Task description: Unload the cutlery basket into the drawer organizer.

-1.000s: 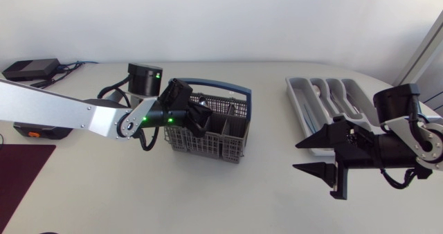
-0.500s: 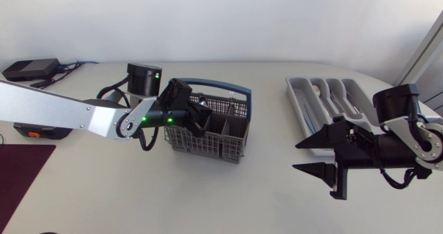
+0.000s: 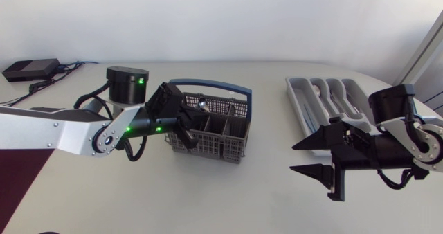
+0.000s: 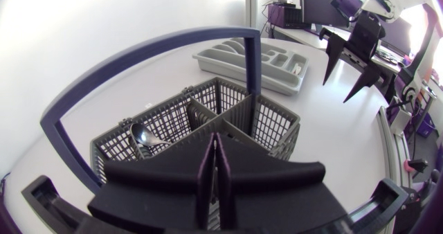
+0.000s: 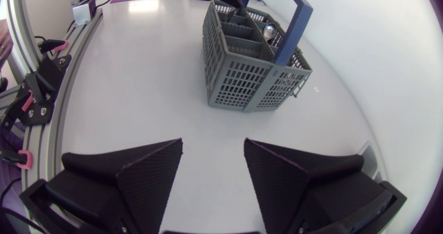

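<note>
The grey cutlery basket (image 3: 211,133) with a blue handle (image 3: 232,90) stands left of centre. A spoon (image 3: 201,104) stands in its rear compartment, bowl up. My left gripper (image 3: 183,125) hangs over the basket's left end, shut; in the left wrist view its fingers (image 4: 214,166) press together with nothing seen between them, and the spoon (image 4: 142,133) is beside them. The grey drawer organizer (image 3: 299,104) lies at the right rear with some cutlery in it. In front of it my right gripper (image 3: 320,156) stands open and empty, facing the basket (image 5: 252,61).
A black box (image 3: 31,68) with cables sits at the back left corner. A dark maroon mat (image 3: 17,182) lies at the left front. Bare tabletop stretches between the basket and the organizer (image 4: 256,57).
My left gripper closed fully and drew back to the left over the basket's end, uncovering the spoon's bowl. The right arm barely moved.
</note>
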Motion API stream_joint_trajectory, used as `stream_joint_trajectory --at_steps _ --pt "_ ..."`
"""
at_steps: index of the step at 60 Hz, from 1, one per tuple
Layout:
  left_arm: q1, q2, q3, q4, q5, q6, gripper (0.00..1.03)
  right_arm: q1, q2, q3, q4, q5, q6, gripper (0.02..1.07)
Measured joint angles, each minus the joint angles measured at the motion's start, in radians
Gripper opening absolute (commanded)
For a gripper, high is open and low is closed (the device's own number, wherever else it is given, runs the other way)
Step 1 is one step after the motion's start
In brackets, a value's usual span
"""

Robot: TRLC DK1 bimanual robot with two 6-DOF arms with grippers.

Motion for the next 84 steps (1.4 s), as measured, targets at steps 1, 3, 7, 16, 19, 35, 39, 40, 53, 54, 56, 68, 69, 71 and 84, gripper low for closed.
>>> stream_joint_trajectory --at_steps 1,3,7,16,19,35,39,40,53,54,56,68,69,71,84 --pt "0.000 -0.006 -0.003 0.003 0.000 0.002 0.04 0.001 0.000 -0.001 0.000 0.000 0.002 0.68" --pt "-0.001 -0.018 -0.011 0.009 0.000 0.008 0.04 0.003 0.000 -0.002 0.000 0.001 0.006 0.68" --pt "-0.003 -0.041 -0.027 0.022 0.000 0.017 0.04 0.008 0.000 -0.004 0.000 0.002 0.010 0.68" --pt "-0.018 -0.086 -0.056 0.036 -0.006 0.045 0.04 0.024 -0.002 -0.005 0.000 0.010 0.022 0.68" --pt "-0.025 -0.100 -0.062 0.036 -0.011 0.053 0.04 0.032 -0.004 -0.005 0.000 0.013 0.026 0.68" --pt "-0.060 -0.203 -0.067 0.044 -0.048 0.086 0.04 0.085 -0.023 -0.005 0.000 0.036 0.063 0.68" --pt "-0.060 -0.236 -0.067 0.043 -0.053 0.087 0.04 0.093 -0.029 -0.005 0.000 0.040 0.071 0.68" --pt "-0.060 -0.245 -0.067 0.043 -0.054 0.087 0.04 0.095 -0.031 -0.005 0.000 0.042 0.074 0.68" --pt "-0.079 -0.340 -0.060 -0.038 -0.075 0.073 0.04 0.111 -0.074 -0.005 0.000 0.046 0.117 0.68" --pt "-0.079 -0.345 -0.056 -0.052 -0.075 0.066 0.04 0.112 -0.080 -0.005 0.000 0.046 0.121 0.68" --pt "-0.080 -0.356 -0.046 -0.086 -0.075 0.054 0.04 0.112 -0.095 -0.005 0.000 0.046 0.128 0.68" --pt "-0.085 -0.382 0.049 -0.291 -0.061 -0.021 0.04 0.134 -0.175 -0.005 0.003 0.076 0.152 0.68" --pt "-0.086 -0.382 0.059 -0.315 -0.055 -0.030 0.04 0.140 -0.185 -0.006 0.004 0.081 0.153 0.68" --pt "-0.086 -0.382 0.083 -0.365 -0.045 -0.042 0.04 0.153 -0.208 -0.013 0.013 0.096 0.152 0.68" --pt "-0.099 -0.360 0.221 -0.583 -0.029 -0.101 0.04 0.283 -0.337 -0.051 0.056 0.256 0.144 0.68"
